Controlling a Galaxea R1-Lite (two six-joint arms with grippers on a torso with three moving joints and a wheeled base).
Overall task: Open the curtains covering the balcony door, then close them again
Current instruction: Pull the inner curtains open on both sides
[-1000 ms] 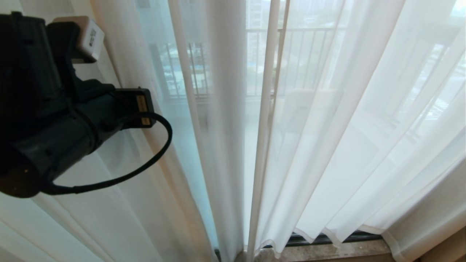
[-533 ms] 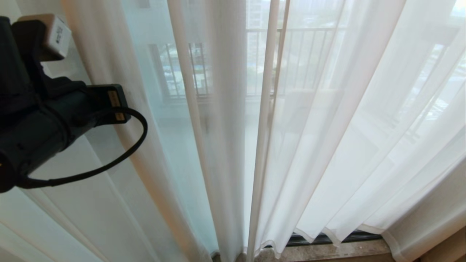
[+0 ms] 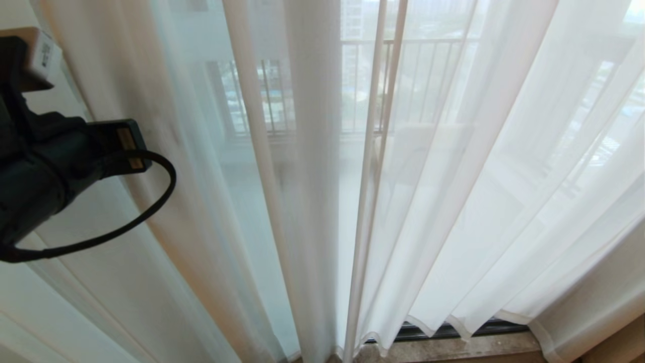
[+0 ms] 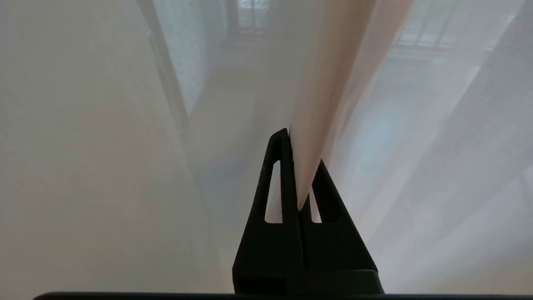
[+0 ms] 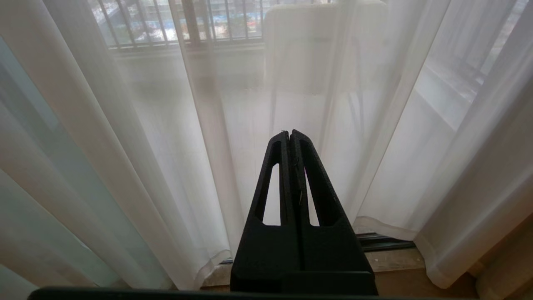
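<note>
The sheer white curtains [image 3: 282, 191] hang drawn across the balcony door [image 3: 443, 330], whose dark bottom track shows only at 5 o'clock in the head view, beneath the scalloped hems. A narrow fold runs from 12 o'clock down to 6 o'clock near the middle of that view. Through the translucent fabric a barred balcony railing [image 3: 363, 85] and blurred buildings show faintly at 12 o'clock.

The left arm [image 3: 45, 166], black with a looped cable [image 3: 126, 222], enters the head view at 9 o'clock, in front of the left panel. Its left pincer [image 4: 300, 166] is seen from the left wrist camera, clamped on a gathered fold of the curtain [image 4: 329, 83]; the pleated fabric rises out from between the 2 black fingers [image 4: 283, 183], and sheer cloth fills the view on every side.

The right pincer [image 5: 290, 137], seen from the right wrist camera, is closed on nothing, its fingertips pressed together, pointing at the right panel [image 5: 374, 125] without touching it. A strip of stone sill [image 5: 395, 258] lies under the hems at 5 o'clock there.
</note>
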